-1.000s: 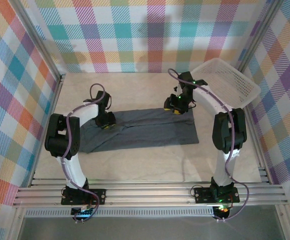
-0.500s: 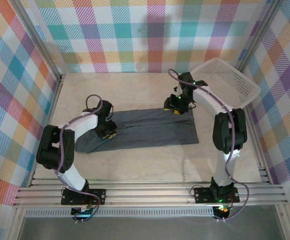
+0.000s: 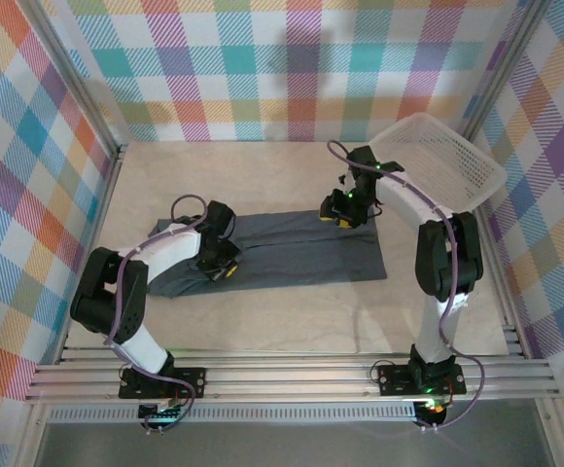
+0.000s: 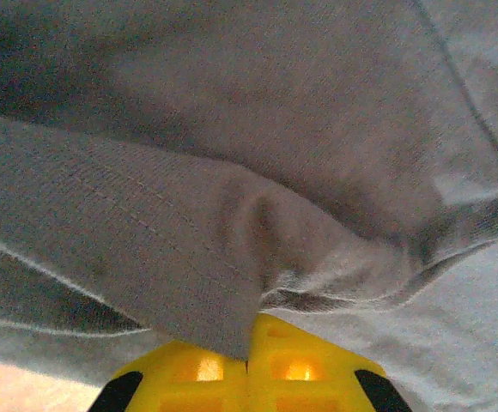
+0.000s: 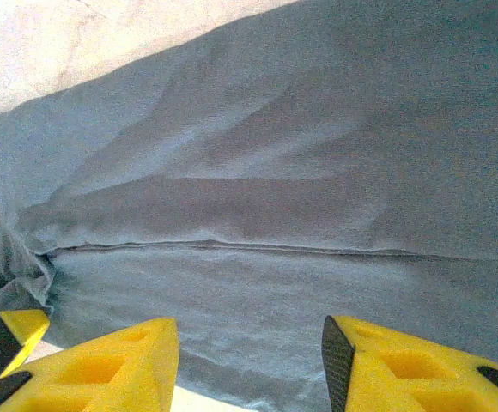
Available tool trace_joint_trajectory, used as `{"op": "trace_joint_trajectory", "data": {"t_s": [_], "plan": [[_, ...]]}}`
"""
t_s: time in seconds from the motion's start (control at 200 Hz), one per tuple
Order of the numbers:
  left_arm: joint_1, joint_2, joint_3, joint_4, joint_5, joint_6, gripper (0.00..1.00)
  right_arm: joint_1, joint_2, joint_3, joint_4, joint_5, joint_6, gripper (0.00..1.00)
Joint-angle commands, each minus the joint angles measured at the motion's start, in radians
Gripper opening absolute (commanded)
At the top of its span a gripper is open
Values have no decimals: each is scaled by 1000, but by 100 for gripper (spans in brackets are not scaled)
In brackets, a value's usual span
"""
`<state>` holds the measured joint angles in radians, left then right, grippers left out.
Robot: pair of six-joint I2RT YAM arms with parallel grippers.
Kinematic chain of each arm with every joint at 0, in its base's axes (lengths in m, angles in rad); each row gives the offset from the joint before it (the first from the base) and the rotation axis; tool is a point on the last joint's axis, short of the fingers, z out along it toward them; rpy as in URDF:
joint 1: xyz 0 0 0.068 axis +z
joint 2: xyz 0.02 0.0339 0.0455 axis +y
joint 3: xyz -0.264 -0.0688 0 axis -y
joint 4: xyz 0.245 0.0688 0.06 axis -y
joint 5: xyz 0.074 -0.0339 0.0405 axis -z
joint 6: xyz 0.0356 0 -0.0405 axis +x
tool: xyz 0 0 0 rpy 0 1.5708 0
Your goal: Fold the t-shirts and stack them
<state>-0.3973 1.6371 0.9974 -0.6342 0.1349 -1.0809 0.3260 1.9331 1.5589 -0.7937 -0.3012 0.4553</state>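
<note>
Setting: bright plaid walls box in a pale desk [image 3: 263, 321], and a white lattice basket [image 3: 442, 161] sits in the far right corner.
T-shirt: the dark grey t-shirt [image 3: 292, 251] lies mid-desk as a long flat band, well apart from the basket.
Long axis: it runs left to right across the desk, its right end squared off, its left end rumpled and narrowing.
Left tool: the left tool [image 4: 249, 367] is down on the band's left part, yellow fingers [image 4: 196, 371] pressed together with a ridge of cloth pinched between them. It has a hold!
Right tool: the right tool [image 5: 249, 365] hovers at the far edge, right of centre, fingers [image 5: 112, 365] spread wide with bare cloth between them, gripping nothing.
Key relation: most of the cloth lies to the right of the left tool, along that long axis.
Nearer arm: left for the rumpled end, right for the far hem.
Step in hand: it looks like the left end is about to fold over toward the right.
Watch for: thin cloth could slip or drag the whole band along.
</note>
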Motion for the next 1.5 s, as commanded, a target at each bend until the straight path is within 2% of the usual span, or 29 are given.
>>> {"op": "trace_joint_trajectory", "data": {"t_s": [0.0, 0.325, 0.505, 0.555, 0.655, 0.7, 0.865, 0.975, 1.03, 1.145, 1.245, 1.33, 1.495], "plan": [[-18, 21, 18, -74, 43, -82, 0, -5, -38, -22, 9, -22, -11, 48], [-43, 37, 22, -40, 90, -253, 0, -4, -37, -45, 20, -30, -6, 48], [-58, 26, -23, 64, 147, -346, 2, -4, -37, -51, 20, -29, -6, 48], [-59, 26, -15, 52, 157, -334, 7, -5, -37, -51, 19, -29, -6, 48], [-59, 9, 13, -24, 174, -297, 29, -4, -34, -51, 22, -31, -6, 48], [-57, -11, 14, -52, 180, -288, 32, -4, -33, -50, 20, -30, -7, 48], [-15, -123, 40, -221, 88, -189, 31, -2, -24, -40, 20, -36, -11, 48], [76, -173, 49, -405, -9, -85, 27, 7, -18, -40, 22, -48, -12, 47], [128, -196, 30, -446, -41, -41, 25, 12, -12, -40, 22, -62, -12, 48], [233, -223, -56, -374, -1, -2, 24, 31, 10, -22, 22, -92, -13, 46], [253, -241, -98, -215, 56, -12, 24, 59, 23, -3, 17, -99, -14, 46], [233, -237, -94, -140, 64, -25, 24, 77, 29, -1, 15, -102, -9, 45], [113, -126, -41, -46, 73, -24, 20, 88, 24, -13, 19, -104, -4, 45]]}}
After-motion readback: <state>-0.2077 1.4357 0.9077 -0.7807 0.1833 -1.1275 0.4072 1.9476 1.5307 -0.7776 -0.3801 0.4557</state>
